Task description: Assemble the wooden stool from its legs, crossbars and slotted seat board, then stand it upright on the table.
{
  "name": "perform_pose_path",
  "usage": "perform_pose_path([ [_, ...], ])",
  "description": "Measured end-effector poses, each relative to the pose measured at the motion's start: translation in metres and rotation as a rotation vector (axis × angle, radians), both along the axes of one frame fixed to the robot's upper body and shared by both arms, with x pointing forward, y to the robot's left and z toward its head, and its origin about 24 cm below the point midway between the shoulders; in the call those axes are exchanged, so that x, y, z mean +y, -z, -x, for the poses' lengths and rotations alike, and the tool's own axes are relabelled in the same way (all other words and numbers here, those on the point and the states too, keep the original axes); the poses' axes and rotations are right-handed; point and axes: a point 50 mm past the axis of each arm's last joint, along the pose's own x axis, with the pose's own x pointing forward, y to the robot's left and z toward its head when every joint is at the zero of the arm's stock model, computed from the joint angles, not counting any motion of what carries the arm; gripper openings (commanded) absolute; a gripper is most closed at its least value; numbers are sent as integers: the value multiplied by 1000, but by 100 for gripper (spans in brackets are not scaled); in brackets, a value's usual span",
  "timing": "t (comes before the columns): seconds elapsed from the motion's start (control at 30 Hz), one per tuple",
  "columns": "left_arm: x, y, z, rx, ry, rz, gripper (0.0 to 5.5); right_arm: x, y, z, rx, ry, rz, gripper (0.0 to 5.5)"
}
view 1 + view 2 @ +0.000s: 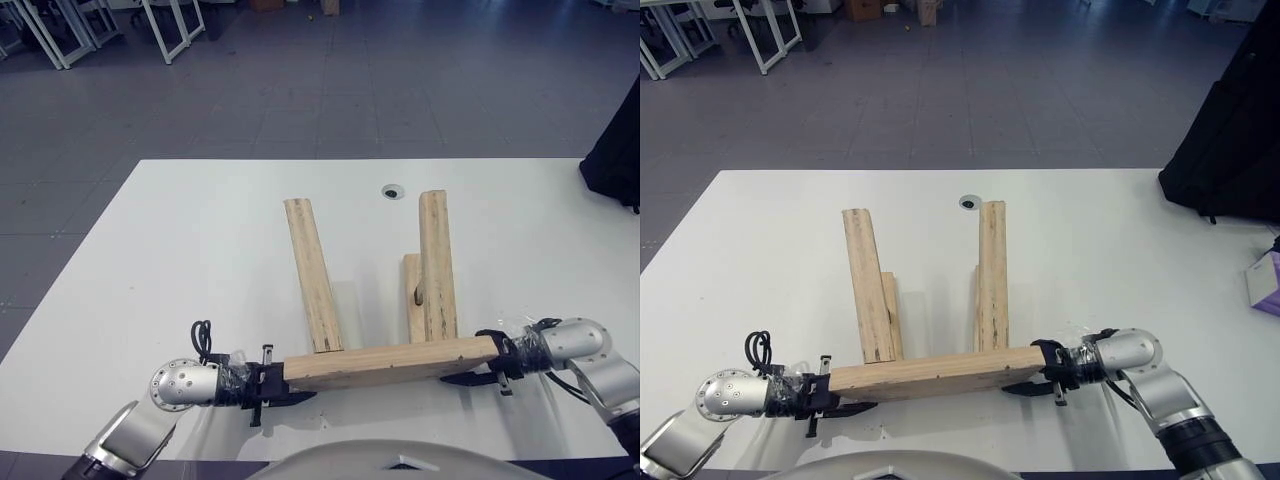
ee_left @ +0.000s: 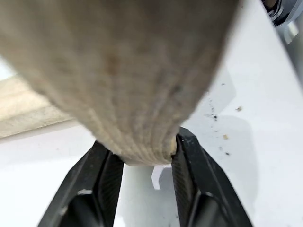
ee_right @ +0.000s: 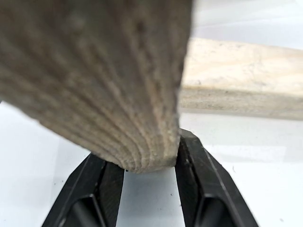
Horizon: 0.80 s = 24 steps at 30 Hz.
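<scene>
The slotted seat board [image 1: 390, 362] stands on its long edge near the table's front edge. Four wooden legs [image 1: 313, 275] [image 1: 437, 265] run from it away from me, two above and two below. My left gripper [image 1: 275, 385] is shut on the board's left end [image 2: 123, 71], its black fingers [image 2: 106, 182] pressed to both faces. My right gripper [image 1: 490, 365] is shut on the board's right end [image 3: 94, 71], with its fingers [image 3: 194, 184] clamping it the same way.
The white table [image 1: 180, 260] has a small round hole [image 1: 393, 191] behind the legs. A black bag [image 1: 615, 160] stands off the table's right side, and a purple item [image 1: 1265, 280] lies at the right edge. Metal frames [image 1: 170, 25] stand on the floor far behind.
</scene>
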Motion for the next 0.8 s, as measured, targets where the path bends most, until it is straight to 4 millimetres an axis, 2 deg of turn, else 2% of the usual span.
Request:
perform_pose_path([
  [0.17, 1, -11, 2, 66, -17, 24, 129, 3, -13, 2, 56, -1, 0, 141],
  [0.3, 6, -32, 1, 179, -53, 128, 129, -1, -35, 2, 178, 60, -66, 141],
  [0.43, 13, -56, -1, 313, -111, 329, 129, -8, -66, -3, 311, 97, -157, 141],
  [0.5, 16, -75, -4, 341, -134, 484, 129, -11, -88, -7, 373, 121, -232, 142],
  [0.57, 17, -90, -7, 333, -158, 652, 129, -11, -98, -7, 426, 144, -305, 142],
  [0.67, 20, -99, -10, 348, -217, 806, 131, -10, -108, -8, 490, 206, -439, 142],
  [0.8, 17, -102, -12, 367, -293, 989, 132, -4, -125, -13, 554, 303, -716, 142],
])
